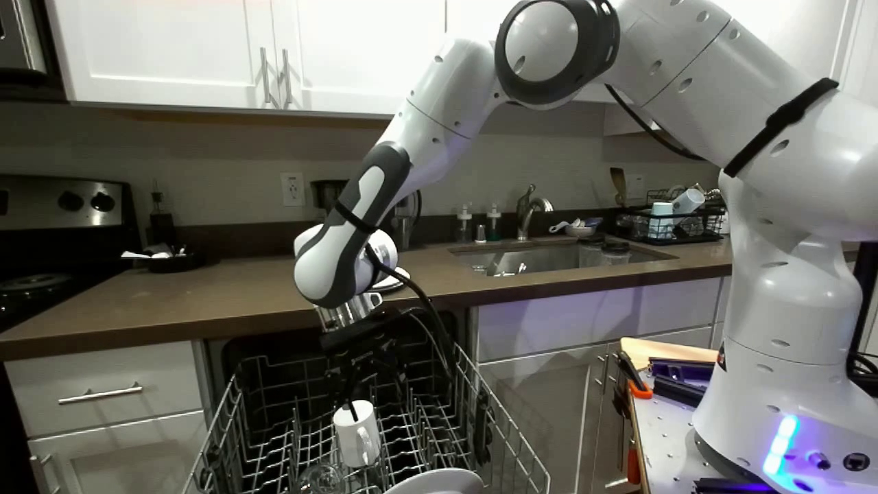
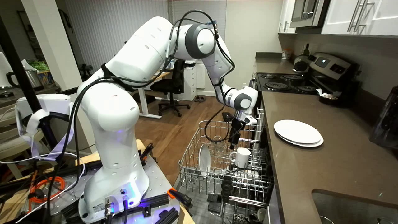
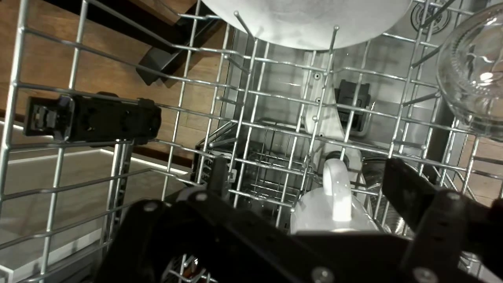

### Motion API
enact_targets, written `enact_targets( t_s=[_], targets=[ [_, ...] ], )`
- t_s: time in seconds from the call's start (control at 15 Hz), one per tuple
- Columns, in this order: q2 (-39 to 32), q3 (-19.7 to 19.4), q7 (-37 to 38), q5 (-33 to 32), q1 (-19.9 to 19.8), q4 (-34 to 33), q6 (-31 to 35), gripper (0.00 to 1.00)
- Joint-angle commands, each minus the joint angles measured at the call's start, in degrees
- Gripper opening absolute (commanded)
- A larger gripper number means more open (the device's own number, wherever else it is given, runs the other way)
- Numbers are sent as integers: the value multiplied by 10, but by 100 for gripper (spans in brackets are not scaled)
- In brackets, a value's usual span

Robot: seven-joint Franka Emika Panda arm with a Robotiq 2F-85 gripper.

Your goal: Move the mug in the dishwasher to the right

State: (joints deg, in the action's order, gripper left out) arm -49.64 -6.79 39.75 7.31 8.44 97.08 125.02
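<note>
The white mug point(image 1: 358, 436) stands among the tines of the pulled-out dishwasher rack point(image 1: 513, 427). It also shows in an exterior view point(image 2: 242, 157), with its handle to the left. In the wrist view the mug point(image 3: 330, 212) lies low in the picture, handle pointing up, its lower part hidden by the gripper's black linkage. My gripper point(image 3: 310, 173) is open, with its fingers spread wide on either side of the mug and gaps visible. In an exterior view the gripper point(image 1: 370, 391) points down over the mug, one dark finger overlapping it; contact cannot be told.
A white plate point(image 2: 204, 159) stands upright in the rack beside the mug. A clear glass point(image 3: 477, 74) is also in the rack. Wire side walls surround the gripper. The brown counter edge point(image 2: 273, 161) runs along the rack. White plates point(image 2: 298, 132) lie on the counter.
</note>
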Motion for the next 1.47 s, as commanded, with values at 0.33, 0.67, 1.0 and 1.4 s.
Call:
enact_targets(
  t_s=[0.33,0.67,1.0,1.4],
  targets=[
    [-82,-19,96,-25,26,-73,38,78],
    [-110,-27,133,-24,28,-94,69,58],
    [-132,-34,157,-29,33,-106,110,62],
    [-147,-36,153,-30,38,-98,188,29]
  ],
)
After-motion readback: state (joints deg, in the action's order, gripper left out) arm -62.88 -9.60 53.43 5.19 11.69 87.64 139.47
